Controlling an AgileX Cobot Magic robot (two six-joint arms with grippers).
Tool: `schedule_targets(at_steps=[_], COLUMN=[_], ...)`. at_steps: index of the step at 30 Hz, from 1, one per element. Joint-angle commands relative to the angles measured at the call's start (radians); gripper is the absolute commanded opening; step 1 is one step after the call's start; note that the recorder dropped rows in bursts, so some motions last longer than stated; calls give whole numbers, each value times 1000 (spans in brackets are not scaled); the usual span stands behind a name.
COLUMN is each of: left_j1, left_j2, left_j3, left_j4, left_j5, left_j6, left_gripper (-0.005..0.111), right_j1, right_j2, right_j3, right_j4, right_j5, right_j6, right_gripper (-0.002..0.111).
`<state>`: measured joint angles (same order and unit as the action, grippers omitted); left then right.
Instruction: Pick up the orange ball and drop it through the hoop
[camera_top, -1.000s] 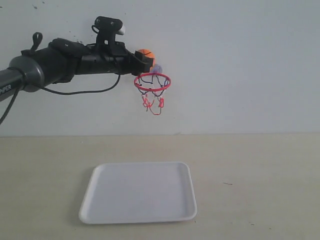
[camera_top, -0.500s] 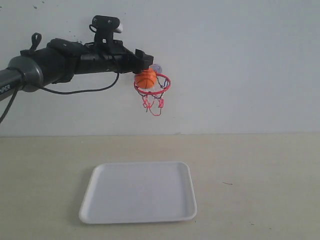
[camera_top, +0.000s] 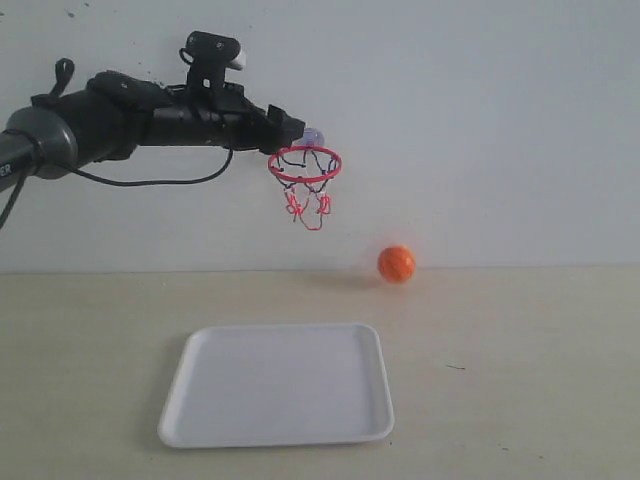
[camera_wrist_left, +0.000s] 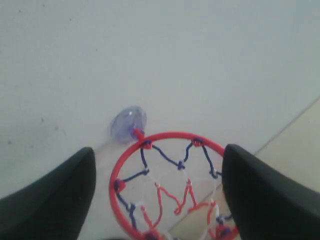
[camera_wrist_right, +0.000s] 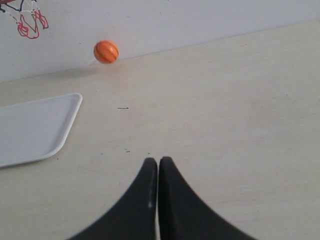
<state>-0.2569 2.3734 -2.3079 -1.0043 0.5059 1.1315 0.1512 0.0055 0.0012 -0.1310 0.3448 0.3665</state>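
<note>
1. The left pincer (camera_wrist_left: 157, 155) gapes empty beside the hoop (camera_top: 304, 181); the right pincer (camera_wrist_right: 158, 162) is clenched on nothing.
2. The orange ball (camera_top: 396, 264) is below the hoop, off to one side, low by the table (camera_top: 520, 350) — the drop looks done; nothing obvious remains.

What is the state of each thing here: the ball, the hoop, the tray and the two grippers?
Ball: free, not held, low by the wall, off the tray; contact with the table cannot be told.
Hoop: fixed to the wall, net hanging, nothing in it.
Tray: flat on the table, empty.
Left gripper: open, empty, just above the hoop.
Right gripper: shut, empty.
</note>
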Motion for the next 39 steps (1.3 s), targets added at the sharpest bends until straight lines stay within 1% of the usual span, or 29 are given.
schedule_targets(at_steps=[1,2,4,6,8,9,11,14,15,17,20,24,26,28,30,34,38,39], left_j1=[50,68,101,140,176,195,228,260,263,263,256,259,259,256,256,256,256,256], left_j2=[-40,-45,-45,-45,-45,-45,-45,-57,-81,-137,-225,-373,-453,-548,-636,-837,-1030,-1069], left_j3=[-7,-7,-7,-7,-2,-1,-1,10,42,124,275,561,717,897,1058,1386,1652,1701], left_j4=[284,323,337,337,335,335,326,306,316,314,314,314,310,258,156,-107,-363,-423], left_j5=[151,207,348,496,593,635,712,715,715,715,715,715,655,552,467,353,312,309], left_j6=[-249,-291,-314,-339,-396,-451,-575,-680,-729,-730,-693,-641,-641,-629,-567,-343,-154,-128], left_gripper=[64,59,46,27,9,4,4,4,4,4,4,4,4,4,4,4,4,4], right_j1=[-3,-3,-3,-3,-3,-3,-3,-3,-3,-3,-3,-3,-3,-3,-3,-3,-3,-3], right_j2=[-5,-5,-5,-5,-5,-5,-5,-5,-5,-5,-5,-5,-5,-5,-5,-5,-5,-5], right_j3=[-1,-1,-1,-1,-1,-1,-1,-1,-1,-1,-1,-1,-1,-1,-1,-1,-1,-1], right_j4=[-8,-8,-8,-8,-8,-8,-8,-8,-8,-8,-8,-8,-8,-8,-8,-8,-8,-8], right_j5=[-10,-10,-10,-10,-10,-10,-10,-10,-10,-10,-10,-10,-10,-10,-10,-10,-10,-10], right_j6=[-8,-8,-8,-8,-8,-8,-8,-8,-8,-8,-8,-8,-8,-8,-8,-8,-8,-8], right_gripper=[0,0,0,0,0,0,0,0,0,0,0,0,0,0,0,0,0,0])
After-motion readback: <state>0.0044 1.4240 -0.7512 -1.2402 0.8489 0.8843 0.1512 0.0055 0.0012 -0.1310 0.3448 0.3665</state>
